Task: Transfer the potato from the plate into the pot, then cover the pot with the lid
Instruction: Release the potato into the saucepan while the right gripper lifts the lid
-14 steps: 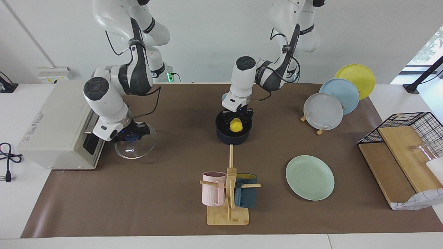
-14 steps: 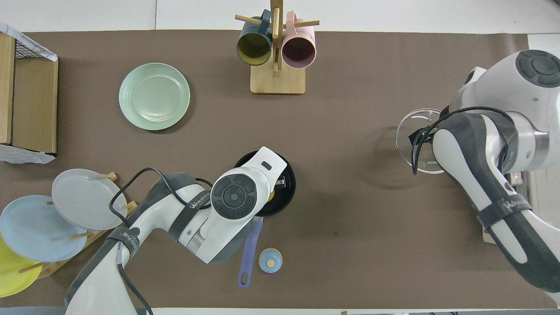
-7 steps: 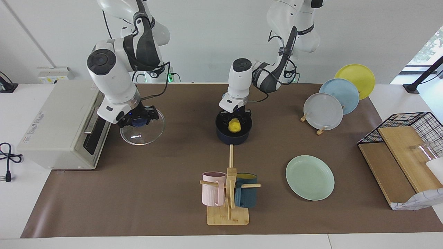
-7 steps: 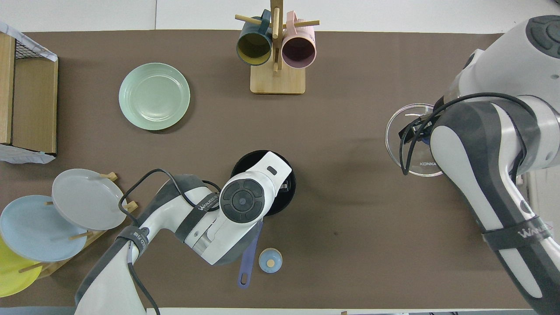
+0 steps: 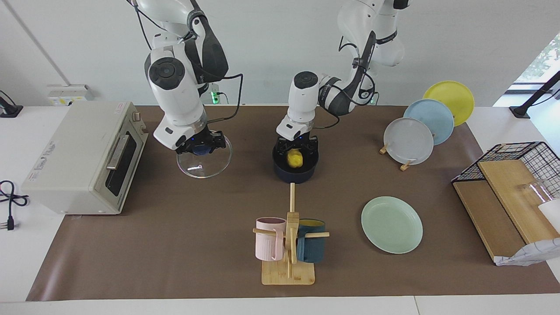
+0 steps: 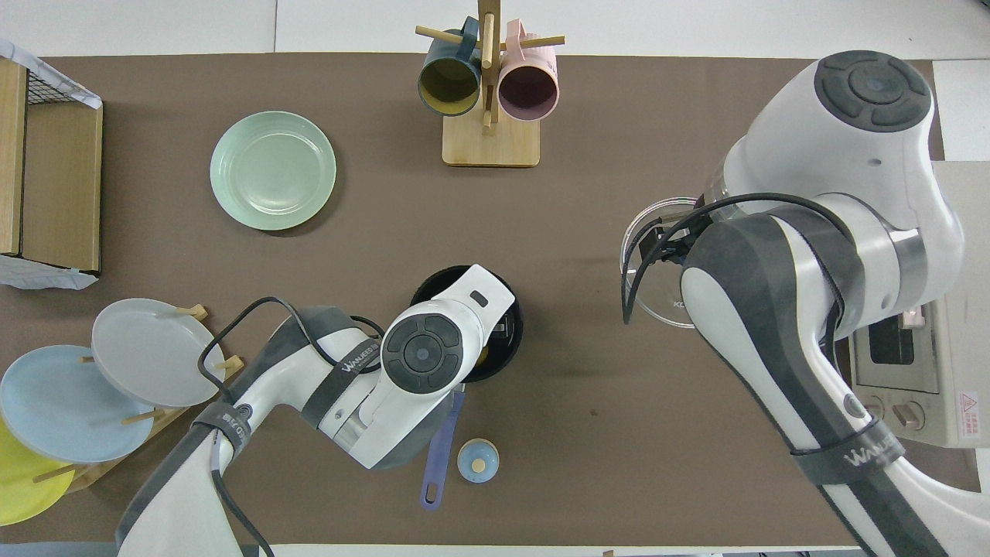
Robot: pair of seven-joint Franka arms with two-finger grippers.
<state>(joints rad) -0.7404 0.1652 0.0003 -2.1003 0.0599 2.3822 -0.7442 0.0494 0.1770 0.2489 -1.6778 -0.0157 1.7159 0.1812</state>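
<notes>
— Two tools at work. Where is each?

— The left tool [image 5: 296, 151] is down at the mouth of the pot [image 5: 294, 176], with the potato [image 5: 295, 158] right under it.

— Gripping the potato or let go?

— I cannot tell. The yellow lump sits within the pot's rim and the tool is close around it, but whether it is clamped or free does not show.

— And the right tool [image 5: 201, 147]?

— Closed together on the blue knob of the lid [image 5: 205, 169]. The glass lid hangs beneath it over the bench [image 5: 175, 245], between the toaster oven [image 5: 74, 157] and the pot, well apart from the pot.

— The plate [image 5: 391, 224]?

— Flat on the bench with nothing on it, farther from the robots than the pot and toward the left arm's end.

— Where does the pot's handle [image 6: 439, 452] point?

— Toward the robots. A small blue-topped knob [image 6: 477, 460] stands just beside its tip.

— Anything else near the pot?

— A wooden mug rack [image 5: 288, 267] with a pink and a teal mug, farther from the robots than the pot.
</notes>
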